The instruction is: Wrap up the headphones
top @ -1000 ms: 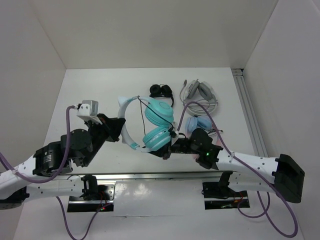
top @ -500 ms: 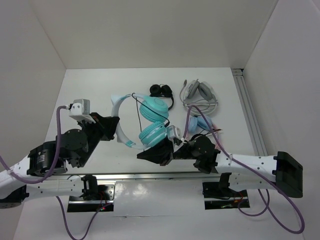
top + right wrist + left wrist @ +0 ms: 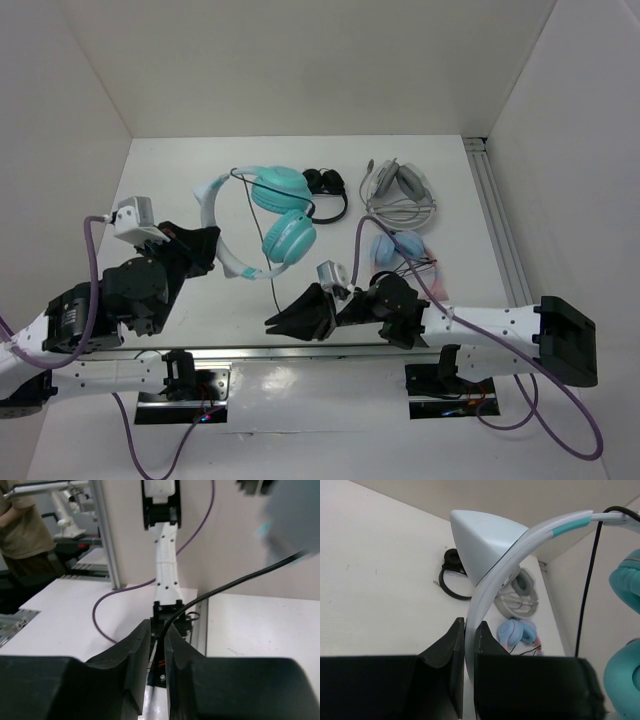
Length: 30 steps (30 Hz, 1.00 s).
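The headphones (image 3: pixel 283 211) have teal round cups and a white-and-pale-blue headband (image 3: pixel 212 215) with pointed ears. They are held above the table at centre left. My left gripper (image 3: pixel 205 247) is shut on the headband (image 3: pixel 490 587); a pointed ear (image 3: pixel 482 547) shows just above the jaws. The thin black cable (image 3: pixel 270 272) runs from the cups down to my right gripper (image 3: pixel 278 320), which is slightly open around the cable (image 3: pixel 210 597) near the table's front edge. A teal cup (image 3: pixel 625 630) shows at the right of the left wrist view.
A small all-black pair (image 3: pixel 325 186) lies behind the teal cups. A grey-white pair (image 3: pixel 398 190) lies at the back right. A pink-banded pair with light blue cups (image 3: pixel 398 248) lies right of centre, by my right arm. An aluminium rail (image 3: pixel 497 225) runs along the right wall.
My left gripper has carried the headphones left and toward the back. My right gripper has moved left toward the front edge, drawing the cable out between them.
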Motion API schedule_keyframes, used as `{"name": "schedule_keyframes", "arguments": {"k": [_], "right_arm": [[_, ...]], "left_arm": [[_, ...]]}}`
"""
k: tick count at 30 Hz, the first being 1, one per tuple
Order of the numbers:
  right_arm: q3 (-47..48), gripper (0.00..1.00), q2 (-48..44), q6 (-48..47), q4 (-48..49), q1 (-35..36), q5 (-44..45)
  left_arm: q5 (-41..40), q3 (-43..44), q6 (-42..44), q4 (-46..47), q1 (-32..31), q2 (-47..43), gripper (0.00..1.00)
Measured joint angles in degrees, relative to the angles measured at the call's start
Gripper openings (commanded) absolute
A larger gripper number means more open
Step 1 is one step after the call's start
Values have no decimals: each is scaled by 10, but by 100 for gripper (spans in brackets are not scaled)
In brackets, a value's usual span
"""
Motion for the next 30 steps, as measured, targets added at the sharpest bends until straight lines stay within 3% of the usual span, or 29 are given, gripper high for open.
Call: {"name": "schedule_keyframes", "arguments": {"k": [7, 18, 24, 30], "right_arm": [[0, 25, 30, 0, -7, 19, -18], [0, 28, 31, 1, -7, 54, -27], [-6, 28, 42, 5, -3, 67, -23], [-30, 28, 46, 10, -2, 69, -6]], "left_arm": [[-55, 37, -53, 3, 4, 7, 0], [-129, 106, -18, 7, 5, 50, 0], [-166, 115, 67, 48, 5, 59, 0], [-200, 102, 240, 210, 5, 47, 0]]}}
